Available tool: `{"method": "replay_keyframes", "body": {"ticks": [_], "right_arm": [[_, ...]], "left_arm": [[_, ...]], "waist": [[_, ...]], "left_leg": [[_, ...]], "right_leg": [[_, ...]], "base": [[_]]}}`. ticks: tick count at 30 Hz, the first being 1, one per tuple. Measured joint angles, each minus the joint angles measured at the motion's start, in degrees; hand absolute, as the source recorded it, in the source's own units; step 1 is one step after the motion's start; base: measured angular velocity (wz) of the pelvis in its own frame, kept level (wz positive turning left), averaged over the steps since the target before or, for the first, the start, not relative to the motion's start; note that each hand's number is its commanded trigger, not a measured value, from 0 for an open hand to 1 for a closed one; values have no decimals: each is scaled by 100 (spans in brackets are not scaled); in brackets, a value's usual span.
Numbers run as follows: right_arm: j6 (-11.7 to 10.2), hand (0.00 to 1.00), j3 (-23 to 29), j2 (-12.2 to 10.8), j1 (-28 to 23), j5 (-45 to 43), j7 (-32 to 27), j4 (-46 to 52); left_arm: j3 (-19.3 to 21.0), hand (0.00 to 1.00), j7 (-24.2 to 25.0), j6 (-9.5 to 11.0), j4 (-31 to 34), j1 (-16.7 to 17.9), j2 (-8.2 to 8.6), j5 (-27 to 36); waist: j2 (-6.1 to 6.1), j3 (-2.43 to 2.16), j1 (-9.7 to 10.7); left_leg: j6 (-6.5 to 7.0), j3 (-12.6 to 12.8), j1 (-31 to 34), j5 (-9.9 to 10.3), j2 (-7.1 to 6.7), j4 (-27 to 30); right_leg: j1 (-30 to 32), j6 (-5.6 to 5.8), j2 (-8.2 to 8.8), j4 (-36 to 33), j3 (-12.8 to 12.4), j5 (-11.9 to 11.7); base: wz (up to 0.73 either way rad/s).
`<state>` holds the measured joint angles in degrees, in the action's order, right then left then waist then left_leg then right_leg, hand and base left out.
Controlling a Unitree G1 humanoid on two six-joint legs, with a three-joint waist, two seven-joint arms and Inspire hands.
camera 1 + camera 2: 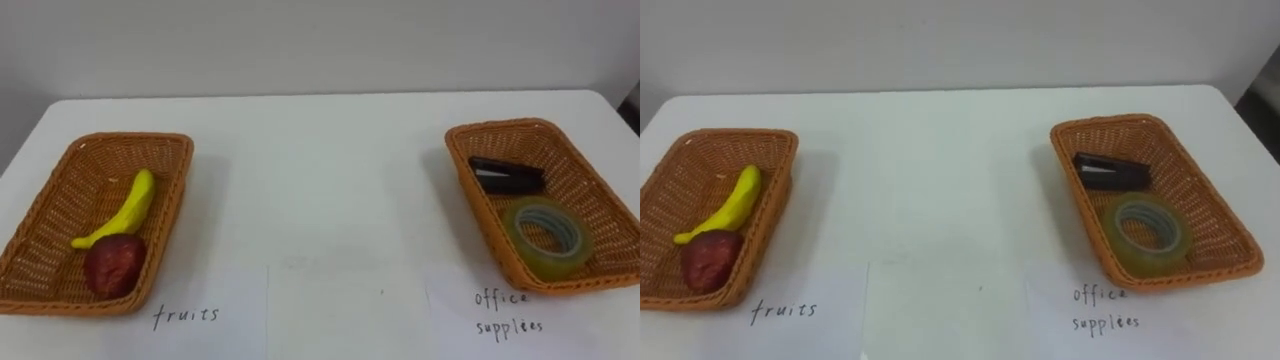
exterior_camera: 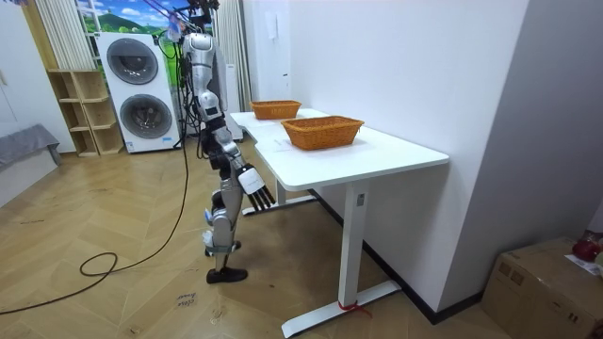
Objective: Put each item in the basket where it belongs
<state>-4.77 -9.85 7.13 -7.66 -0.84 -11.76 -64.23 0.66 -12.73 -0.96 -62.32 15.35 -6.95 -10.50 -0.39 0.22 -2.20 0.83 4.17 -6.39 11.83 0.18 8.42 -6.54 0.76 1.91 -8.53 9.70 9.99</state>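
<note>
Two wicker baskets stand on a white table (image 1: 320, 160). The left basket (image 1: 120, 140) holds a yellow banana (image 1: 128, 210) and a dark red apple (image 1: 114, 265) side by side. In the right basket (image 1: 500, 128) lie a black stapler (image 1: 508, 176) and a roll of clear tape (image 1: 548, 236). In the room view I stand at the table's long side, facing it. My right hand (image 2: 256, 185) hangs open below the tabletop, empty. My left hand (image 2: 203, 143) is a dark shape on the far side of my body.
Paper sheets (image 1: 320, 310) with handwritten labels lie along the table's front edge, one before each basket. Bare tabletop stretches between the baskets. In the room view, washing machines (image 2: 141, 89) and a shelf stand behind me, and a cardboard box (image 2: 546, 282) sits at the room view's right.
</note>
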Motion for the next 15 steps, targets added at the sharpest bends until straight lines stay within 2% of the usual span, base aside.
{"method": "replay_keyframes", "body": {"ticks": [6,10,15], "right_arm": [[38,0,-102,-21,187,-612,287,-7],[70,0,-193,-12,212,-657,446,-8],[101,0,-192,-12,249,-692,617,-36]], "left_arm": [[-55,0,122,-186,-1,-38,10,-500],[-96,0,259,-285,14,-67,10,-537],[-93,0,441,-373,13,-99,1,-542]], "waist": [[17,9,-37],[-21,16,-134],[-45,5,-133]], "left_leg": [[-7,-155,110,12,-4,94],[-8,-171,126,13,-7,129],[-7,-177,182,13,-14,166]], "right_leg": [[-10,-1,6,7,144,0],[-6,-3,5,41,148,0],[-27,-9,4,71,137,-4]], "base": [[14],[2],[1]]}}
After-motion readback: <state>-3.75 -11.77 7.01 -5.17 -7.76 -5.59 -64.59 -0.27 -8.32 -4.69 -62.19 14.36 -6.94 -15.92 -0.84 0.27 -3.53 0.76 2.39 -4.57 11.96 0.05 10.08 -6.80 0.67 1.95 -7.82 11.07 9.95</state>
